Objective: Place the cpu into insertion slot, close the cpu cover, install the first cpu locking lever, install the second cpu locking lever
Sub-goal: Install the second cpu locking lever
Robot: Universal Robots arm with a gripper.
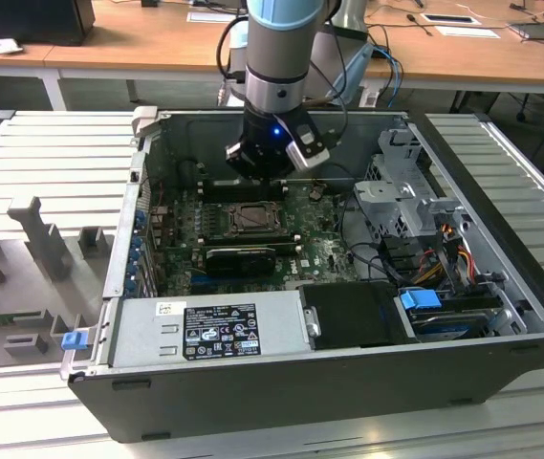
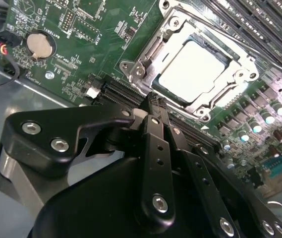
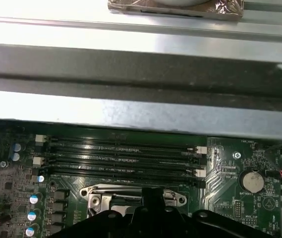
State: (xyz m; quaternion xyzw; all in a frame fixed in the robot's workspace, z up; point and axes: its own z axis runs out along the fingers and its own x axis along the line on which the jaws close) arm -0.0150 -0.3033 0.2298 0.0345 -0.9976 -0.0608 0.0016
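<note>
In the second wrist view the cpu (image 2: 193,69), with its pale silvery top, lies in the insertion slot on the green motherboard. The cpu cover (image 2: 148,52), a silvery metal frame, lies flat around the cpu's edges. My gripper (image 2: 154,99) is shut with nothing between its black fingers, its tip just short of the socket's near corner. In the exterior view the gripper (image 1: 270,170) hangs inside the open computer case, just behind the insertion slot (image 1: 250,218). The first wrist view has the gripper (image 3: 153,196) in front of the cover's upper edge (image 3: 131,193).
Long black memory slots (image 3: 121,156) run beside the socket. A coin battery (image 2: 40,43) sits on the board. A black card (image 1: 241,256), the power supply (image 1: 209,330) and a drive cage (image 1: 401,191) crowd the case. The case wall (image 3: 131,64) rises close behind.
</note>
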